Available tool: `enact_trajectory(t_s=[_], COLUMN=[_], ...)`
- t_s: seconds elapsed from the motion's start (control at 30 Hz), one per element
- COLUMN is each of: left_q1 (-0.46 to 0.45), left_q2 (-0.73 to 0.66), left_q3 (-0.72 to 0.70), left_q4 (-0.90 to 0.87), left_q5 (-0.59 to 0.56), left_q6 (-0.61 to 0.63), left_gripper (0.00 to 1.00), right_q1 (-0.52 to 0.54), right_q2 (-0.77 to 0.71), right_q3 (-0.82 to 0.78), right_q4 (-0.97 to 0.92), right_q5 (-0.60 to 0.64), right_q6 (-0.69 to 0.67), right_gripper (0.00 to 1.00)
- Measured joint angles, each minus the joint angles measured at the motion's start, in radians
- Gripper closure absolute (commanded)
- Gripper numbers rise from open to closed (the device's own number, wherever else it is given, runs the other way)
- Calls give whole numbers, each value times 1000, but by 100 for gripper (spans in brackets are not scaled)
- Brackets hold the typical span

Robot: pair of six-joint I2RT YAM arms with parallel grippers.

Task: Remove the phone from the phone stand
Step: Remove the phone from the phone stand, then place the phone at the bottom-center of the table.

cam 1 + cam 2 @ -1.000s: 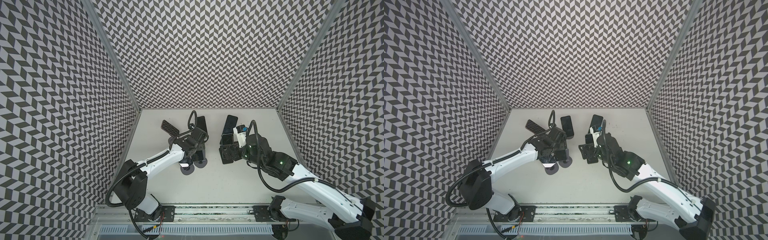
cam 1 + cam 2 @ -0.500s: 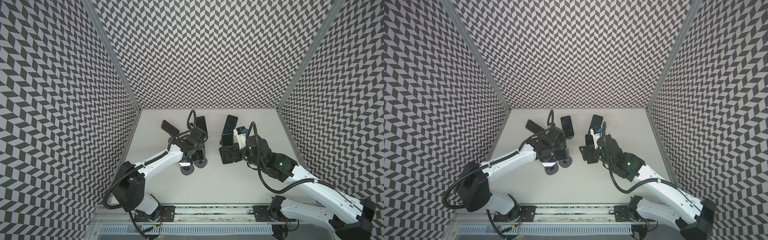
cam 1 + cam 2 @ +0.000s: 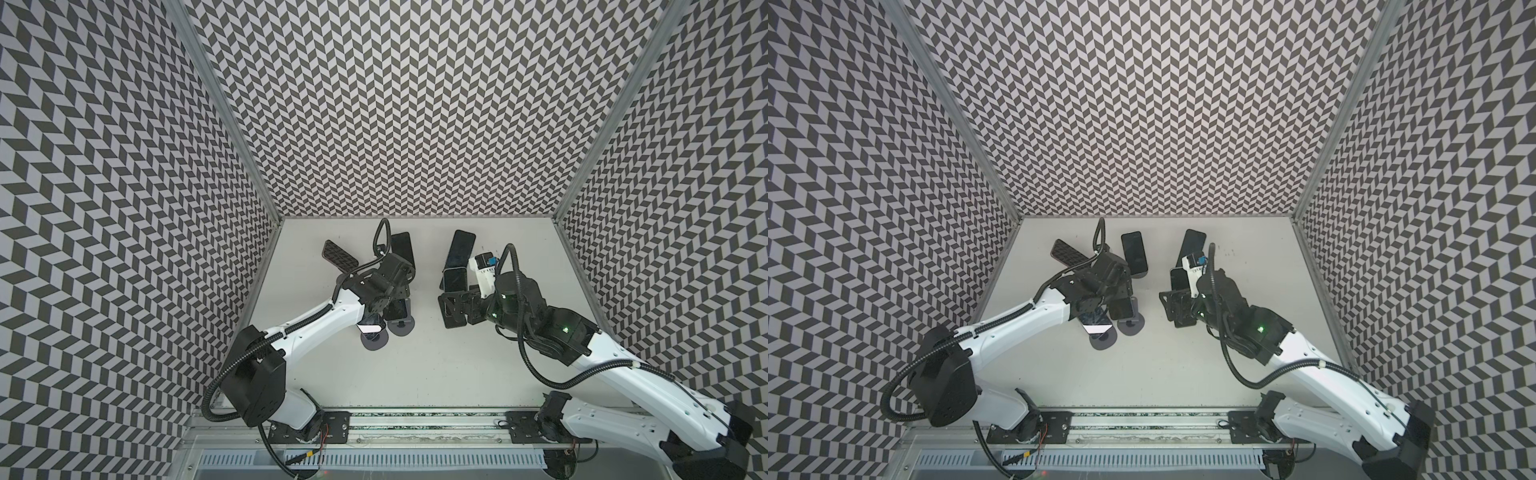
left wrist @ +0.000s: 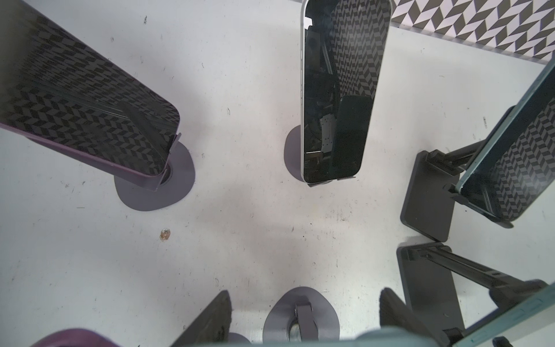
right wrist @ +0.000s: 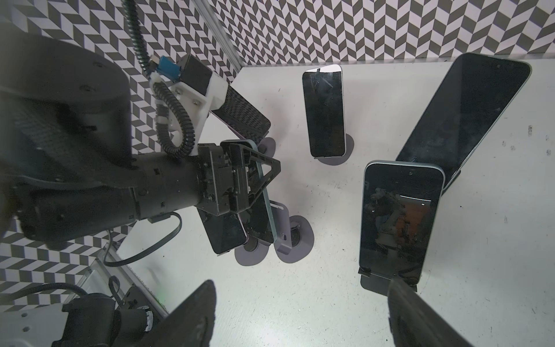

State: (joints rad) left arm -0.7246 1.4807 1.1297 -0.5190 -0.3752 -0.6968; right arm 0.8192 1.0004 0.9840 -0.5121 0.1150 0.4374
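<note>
I'm hanging my left gripper [image 4: 304, 297] over the teal-edged phone [image 5: 264, 216]. The fingers [image 4: 213, 321] are partly spread and sitting astride its top edge, and the pads are holding it. That phone is out of its grey stand [image 5: 295, 240], near the middle of the table [image 3: 415, 365], on my left half.

It's crowded in here. The near purple phone [image 5: 225, 234] is leaning in the neighbouring stand [image 5: 250, 255] just beside mine, and the two round feet are sitting close together. Further back, the far purple phone [image 4: 84, 111] is resting in the back-left stand [image 4: 154, 186]. The silver-edged phone [image 4: 339, 99] is standing in the back-centre stand [image 4: 292, 153], well apart from my fingers.

On the other side, my right gripper [image 5: 300, 282] is hovering spread wide and carrying nothing. It is just in front of the pale-edged phone [image 5: 399, 216], which is sitting in the black stand [image 5: 372, 282]. One of my fingers is overlapping that stand's foot in the right wrist view. Behind it, the large phone [image 5: 462, 120] is leaning in the second black stand [image 4: 429, 192]. Every stand I'm seeing except the teal-edged phone's is holding a phone.
</note>
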Motion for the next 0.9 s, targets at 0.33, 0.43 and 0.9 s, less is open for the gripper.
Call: enact_trajectory(t_s=[0.33,0.43,0.9], left_q1=[-32,-47,-139], left_q2=[-49,-57,-77], left_q3=[57,69,70], left_q4=[-32,-43,-105], left_q5=[3,2,4], left_q6=[0,-1,-49], left_gripper=[43,43,45], right_q1=[0,0,0], right_q2=[-17,-18,-68], right_q3=[-30,-35,-63], right_q4=[6,6,8], right_q5=[-10,-14,-14], right_q6=[20,27,50], right_gripper=[13,13,14])
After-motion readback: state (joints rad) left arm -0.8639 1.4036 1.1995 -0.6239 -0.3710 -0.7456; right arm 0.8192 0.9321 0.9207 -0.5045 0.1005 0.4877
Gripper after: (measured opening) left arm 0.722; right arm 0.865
